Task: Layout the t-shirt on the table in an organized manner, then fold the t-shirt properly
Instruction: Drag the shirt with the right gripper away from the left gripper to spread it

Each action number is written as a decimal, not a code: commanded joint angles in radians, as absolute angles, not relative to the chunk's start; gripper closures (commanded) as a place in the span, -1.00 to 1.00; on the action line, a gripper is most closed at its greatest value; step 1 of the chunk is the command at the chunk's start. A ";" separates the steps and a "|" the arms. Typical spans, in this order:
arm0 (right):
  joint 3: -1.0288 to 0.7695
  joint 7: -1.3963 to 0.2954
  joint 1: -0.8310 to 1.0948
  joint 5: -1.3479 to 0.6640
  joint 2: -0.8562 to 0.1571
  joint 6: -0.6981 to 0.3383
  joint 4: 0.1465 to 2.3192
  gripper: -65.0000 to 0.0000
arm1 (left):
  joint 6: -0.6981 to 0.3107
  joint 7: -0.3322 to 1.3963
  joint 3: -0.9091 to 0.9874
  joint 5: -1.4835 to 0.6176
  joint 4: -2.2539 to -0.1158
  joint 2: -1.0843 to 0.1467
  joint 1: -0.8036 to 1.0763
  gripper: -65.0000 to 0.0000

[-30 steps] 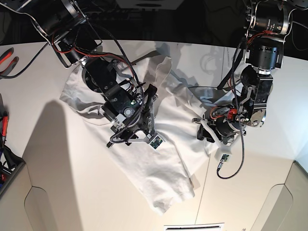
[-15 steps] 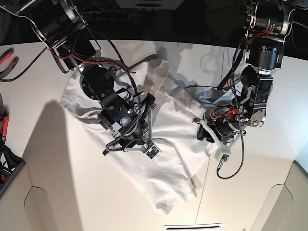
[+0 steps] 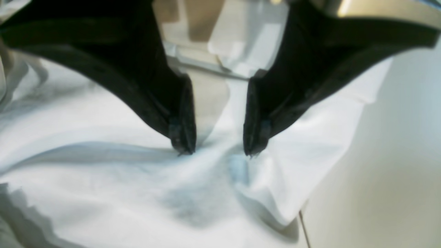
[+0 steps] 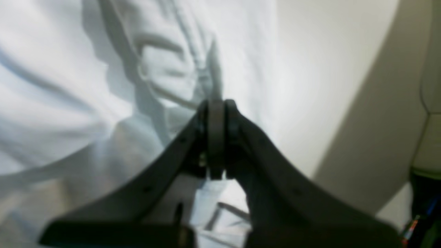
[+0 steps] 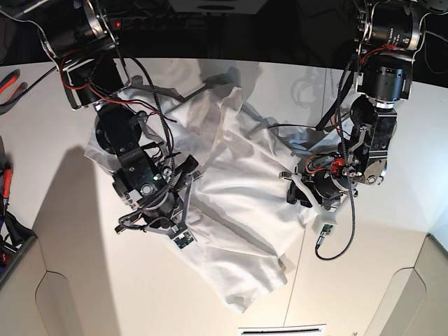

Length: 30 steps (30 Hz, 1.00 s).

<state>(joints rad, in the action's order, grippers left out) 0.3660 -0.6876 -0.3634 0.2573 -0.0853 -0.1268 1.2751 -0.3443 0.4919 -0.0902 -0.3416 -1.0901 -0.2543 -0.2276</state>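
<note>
A wrinkled white cotton t-shirt (image 5: pixel 231 203) lay bunched diagonally across the matte white table (image 5: pixel 84 280). At its nine o'clock edge the right gripper (image 4: pixel 216 137) was clamped, seemingly pinching cloth; at three o'clock the left gripper (image 3: pixel 217 137) pressed down, jaws apart. Pulling might slip or bunch fabric.

One t-shirt (image 5: pixel 238 203), one table (image 5: pixel 84 280) (two grippers).
</note>
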 commanded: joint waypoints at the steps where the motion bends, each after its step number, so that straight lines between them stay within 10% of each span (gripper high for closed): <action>1: 0.358 -0.657 -0.391 0.279 -0.112 -0.090 1.292 1.00 | -0.344 0.475 -0.086 -0.347 -1.103 -0.261 -0.249 0.17; 10: 0.262 -0.501 -0.399 0.384 -0.253 0.215 1.292 1.00 | -0.344 0.475 -0.086 -0.347 -1.103 -0.261 -0.249 0.17; 15: 0.136 -0.501 -0.425 0.324 -0.254 0.213 1.292 0.11 | -0.344 0.475 -0.086 -0.347 -1.103 -0.261 -0.249 0.17; 24: 0.092 -0.556 -0.429 0.280 -0.251 0.096 1.292 0.41 | -0.344 0.475 -0.086 -0.347 -1.103 -0.261 -0.249 0.17; 30: 0.092 -0.554 -0.429 0.281 -0.249 0.226 1.292 0.42 | -0.344 0.476 -0.086 -0.347 -1.103 -0.261 -0.249 0.17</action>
<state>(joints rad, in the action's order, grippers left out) 0.0963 -0.5758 -0.4015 0.2680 -0.2413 0.2180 1.2751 -0.3443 0.4923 -0.0902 -0.3416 -1.0901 -0.2546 -0.2276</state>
